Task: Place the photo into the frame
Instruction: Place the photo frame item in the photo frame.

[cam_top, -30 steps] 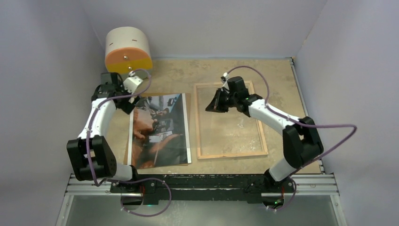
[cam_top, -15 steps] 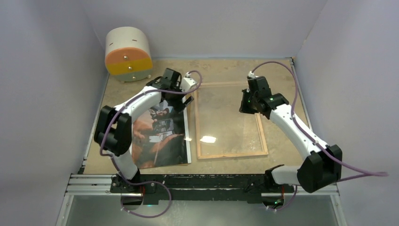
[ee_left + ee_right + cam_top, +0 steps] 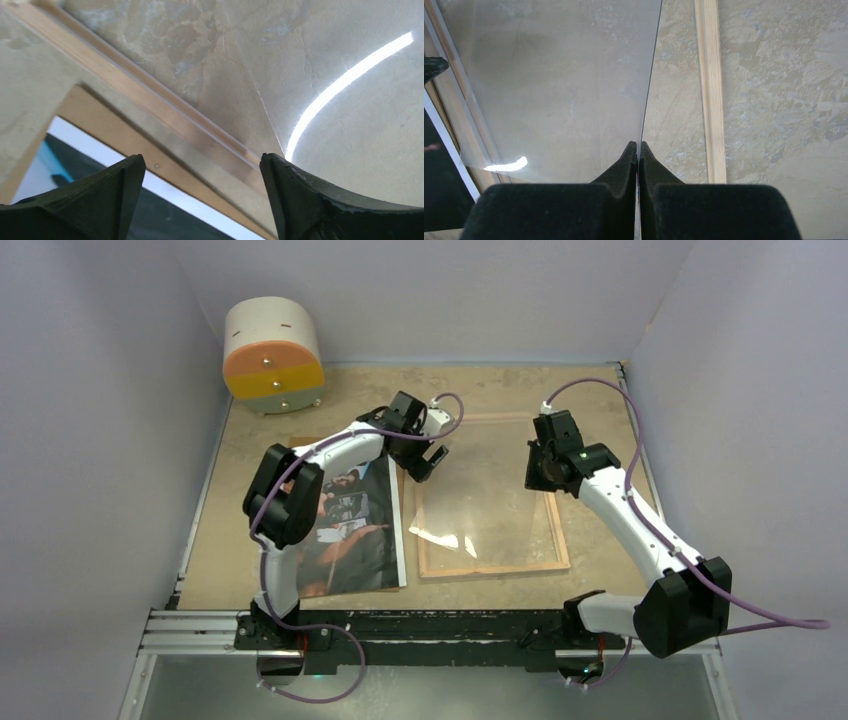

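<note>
Left gripper (image 3: 200, 167) reaches over the frame (image 3: 490, 565), jaws wide; right gripper (image 3: 638, 149) jaws pinch the clear pane (image 3: 559, 75); dark photo (image 3: 345, 530) lies left.

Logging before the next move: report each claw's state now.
Left claw: open, holding nothing.
Right claw: closed on the edge of the clear thin rectangular pane.

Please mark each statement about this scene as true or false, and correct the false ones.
1. The right gripper has its jaws shut on the edge of the clear pane. True.
2. The photo lies inside the frame. False: it lies outside, beside the frame's left rim.
3. The left gripper has its jaws open. True.
4. The left gripper holds the photo. False: it holds nothing.
</note>
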